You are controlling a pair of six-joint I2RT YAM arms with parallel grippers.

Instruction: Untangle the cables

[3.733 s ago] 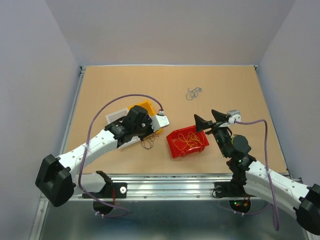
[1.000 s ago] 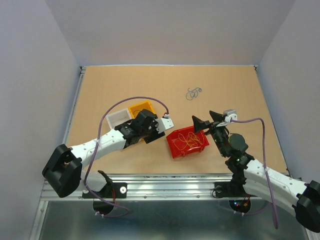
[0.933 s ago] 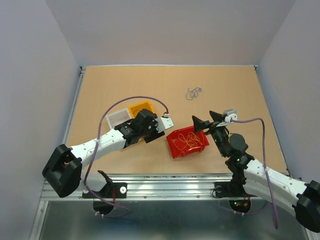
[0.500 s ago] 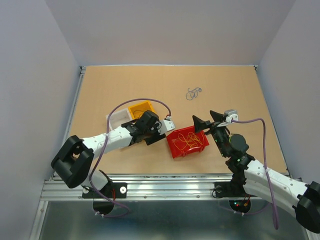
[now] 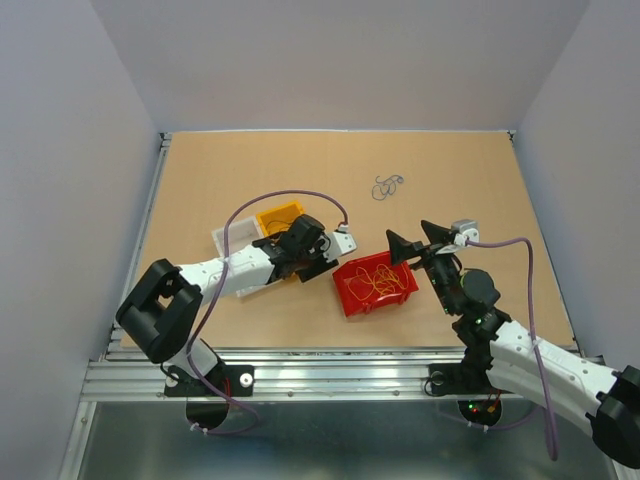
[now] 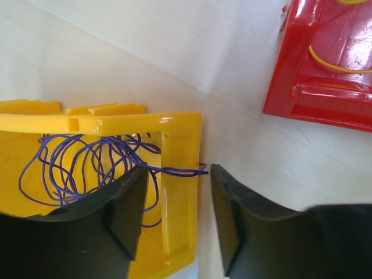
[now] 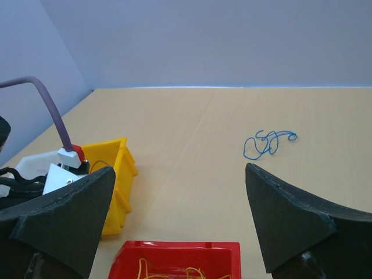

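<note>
Thin blue-purple cables (image 6: 81,168) lie bunched in a yellow bin (image 6: 180,221). One strand (image 6: 180,171) hangs over the bin's wall. My left gripper (image 6: 177,200) is open, its jaws on either side of that wall and strand, gripping nothing. In the top view it (image 5: 312,266) sits between the yellow bin (image 5: 276,214) and a red bin (image 5: 375,283). Yellow-orange cables (image 5: 375,278) lie in the red bin. A loose blue cable (image 5: 387,185) lies on the far table and also shows in the right wrist view (image 7: 268,142). My right gripper (image 7: 177,215) is wide open and empty above the red bin (image 7: 180,256).
A white bin (image 5: 234,232) stands left of the yellow one. Lilac cables (image 5: 290,196) (image 5: 515,243) arch over the left arm and trail from the right wrist. The red bin's corner (image 6: 290,87) is close to my left gripper. Walls enclose the table.
My left arm has come down to the wall of the yellow bin. The dark strands on the table near it no longer show. The right arm has barely moved.
</note>
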